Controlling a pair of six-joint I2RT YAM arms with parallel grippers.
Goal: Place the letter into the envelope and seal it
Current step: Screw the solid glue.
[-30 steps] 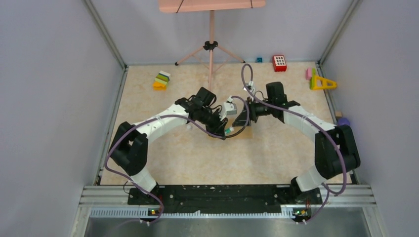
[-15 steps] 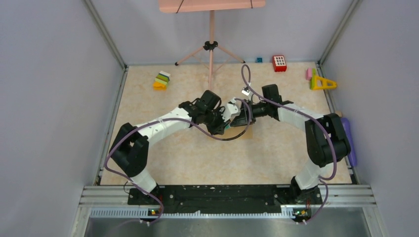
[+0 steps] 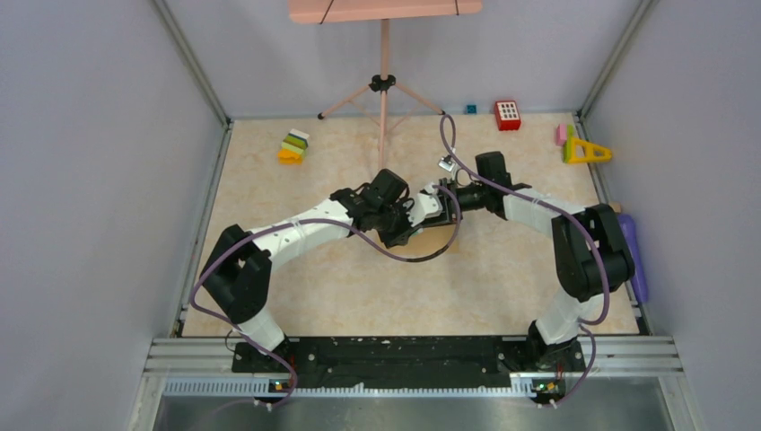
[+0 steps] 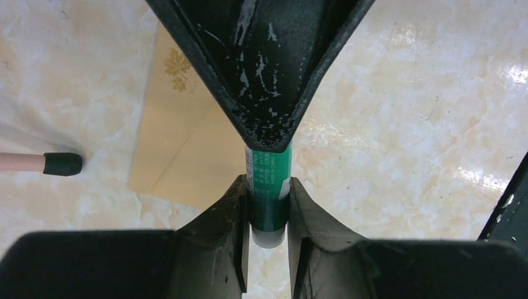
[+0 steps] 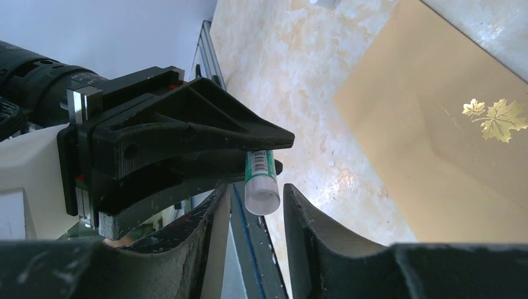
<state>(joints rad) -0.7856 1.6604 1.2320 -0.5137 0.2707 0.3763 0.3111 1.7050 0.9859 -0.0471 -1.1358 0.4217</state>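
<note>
The brown envelope (image 3: 441,237) lies flat on the table under both grippers. It shows a gold leaf mark in the left wrist view (image 4: 180,143) and the right wrist view (image 5: 436,124). My left gripper (image 3: 411,218) (image 4: 269,205) is shut on a green glue stick (image 4: 268,187). My right gripper (image 3: 432,199) (image 5: 252,212) is open, with its fingers on either side of the stick's white end (image 5: 261,190), a gap on each side. The letter is not in view.
A pink tripod (image 3: 383,85) stands at the back centre; one of its feet (image 4: 59,164) is near the envelope. Toy blocks (image 3: 293,145), a red block (image 3: 507,114) and a yellow triangle (image 3: 586,151) lie along the back. A purple object (image 3: 633,247) is at the right edge.
Both grippers are close to each other over the envelope. My right gripper has partly closed, and its open fingers straddle the end of the glue stick held by my left gripper.
</note>
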